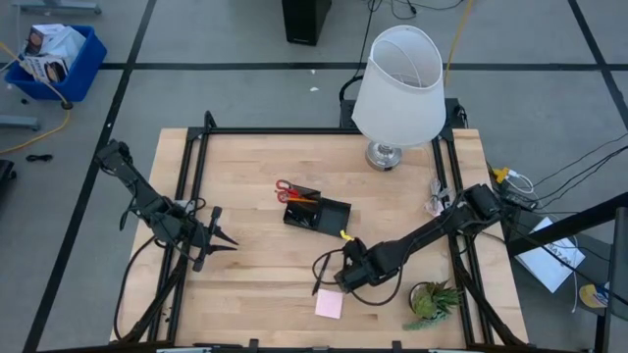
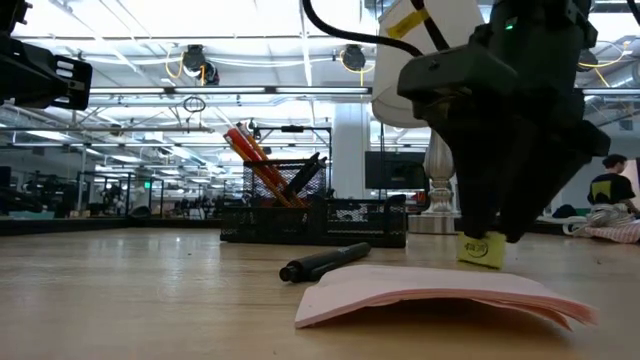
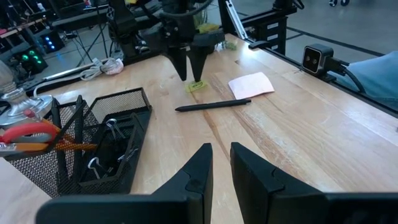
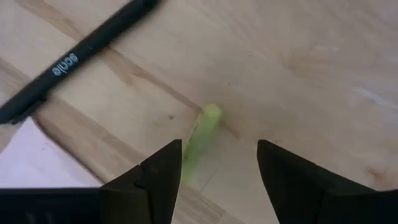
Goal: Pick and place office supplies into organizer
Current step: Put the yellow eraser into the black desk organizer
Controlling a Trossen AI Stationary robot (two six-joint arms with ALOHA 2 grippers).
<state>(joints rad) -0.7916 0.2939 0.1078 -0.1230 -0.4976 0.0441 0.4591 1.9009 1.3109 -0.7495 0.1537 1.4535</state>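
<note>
A small yellow-green eraser [image 4: 203, 138] stands on its edge on the wooden table. My right gripper [image 4: 219, 163] is open just above it and points down, one finger on each side. The eraser also shows under the fingers in the low view [image 2: 482, 250] and the left wrist view [image 3: 196, 86]. A black pen [image 3: 214, 104] and a pink sticky-note pad [image 1: 330, 304] lie next to it. The black mesh organizer [image 1: 316, 212] holds red-handled scissors [image 1: 285, 189] and orange pencils. My left gripper [image 1: 222, 238] is open and empty near the table's left edge. My right gripper comes at the eraser from above with its fingers astride it. One fingertip [image 4: 169, 163] stands right at the eraser's near end [image 4: 189, 163]. I cannot tell whether it touches. The eraser stands on its edge on the table.
A white-shaded lamp [image 1: 397, 88] stands at the far edge. A small green potted plant [image 1: 432, 299] stands at the near right corner. Black binder clips [image 3: 112, 130] lie in the organizer's low compartment. Bare wood lies between the left gripper and the pen.
</note>
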